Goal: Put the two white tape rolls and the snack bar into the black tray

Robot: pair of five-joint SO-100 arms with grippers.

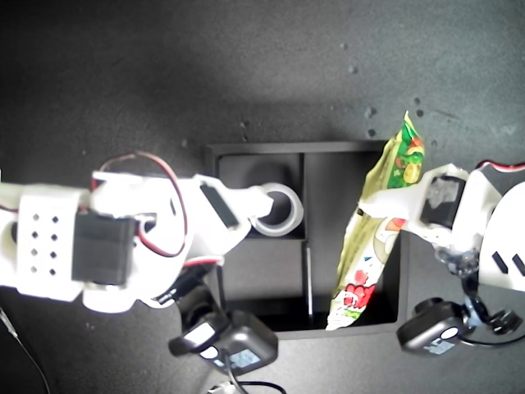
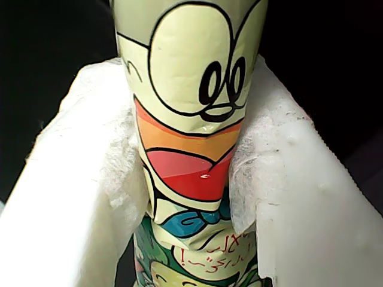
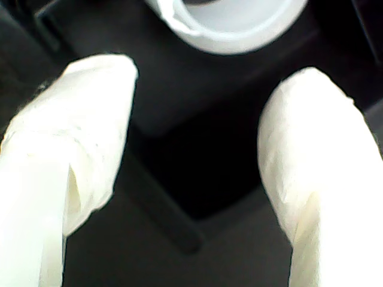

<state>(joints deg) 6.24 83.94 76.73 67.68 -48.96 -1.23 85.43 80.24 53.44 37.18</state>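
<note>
Snack bar [image 1: 379,226] clamped by first gripper [image 2: 188,173], hung over black tray [image 1: 246,151] long compartment. Second gripper [image 3: 197,155] spread empty near white tape roll [image 1: 277,210] in small compartment. Risk judged: bar end snagging tray wall on release.

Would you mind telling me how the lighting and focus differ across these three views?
Exterior view: hazy and washed out, a pale glare across the dark table, the black tray interior nearly featureless. First wrist view: sharp on the snack bar, with a small specular glint on its red print; surroundings fall to black. Second wrist view: soft throughout, the fingertips blurred and the white tape roll overexposed.
</note>
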